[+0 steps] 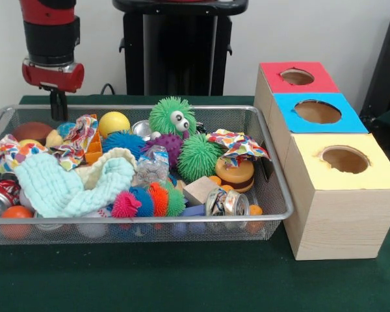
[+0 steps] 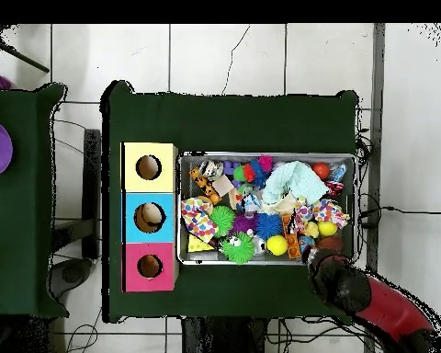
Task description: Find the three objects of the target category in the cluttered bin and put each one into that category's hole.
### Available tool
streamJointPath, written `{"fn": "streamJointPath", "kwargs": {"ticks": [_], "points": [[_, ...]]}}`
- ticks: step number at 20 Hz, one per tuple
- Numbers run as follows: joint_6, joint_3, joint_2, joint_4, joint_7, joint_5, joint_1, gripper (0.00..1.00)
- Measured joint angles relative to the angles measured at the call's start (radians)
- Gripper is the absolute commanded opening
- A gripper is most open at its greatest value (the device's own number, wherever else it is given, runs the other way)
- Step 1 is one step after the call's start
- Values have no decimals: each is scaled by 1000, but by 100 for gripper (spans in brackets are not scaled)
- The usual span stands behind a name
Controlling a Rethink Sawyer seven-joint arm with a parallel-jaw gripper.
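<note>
The silver wire-mesh bin [image 1: 273, 162] is full of mixed things: green spiky balls [image 1: 172, 117] [image 1: 198, 157], a purple spiky ball [image 1: 169, 144], a blue one [image 1: 123, 142], a yellow ball [image 1: 114, 122], a mint cloth [image 1: 71, 185], crushed cans [image 1: 226, 201] and a wooden block [image 1: 199, 190]. My gripper [image 1: 58, 105] hangs over the bin's far left corner in the front view, above the contents and holding nothing. In the overhead view the red arm [image 2: 390, 308] reaches the bin's rim [image 2: 261, 154] at its lower right, and its end hides the gripper.
Three wooden boxes with round holes stand in a row beside the bin: red [image 1: 318, 81], blue [image 1: 344, 120], yellow [image 1: 377, 172]. In the overhead view they lie left of the bin [image 2: 149, 188]. A toy burger [image 1: 234, 174] and patterned cloths [image 1: 237, 144] also lie in the bin.
</note>
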Motion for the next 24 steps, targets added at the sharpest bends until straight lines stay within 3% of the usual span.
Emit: {"fn": "streamJointPath", "kwargs": {"ticks": [5, 14, 24], "points": [[0, 4, 40, -11, 0, 6, 0, 0], [3, 6, 33, -35, 0, 12, -6, 0], [101, 6, 22, -72, 0, 13, -7, 0]]}}
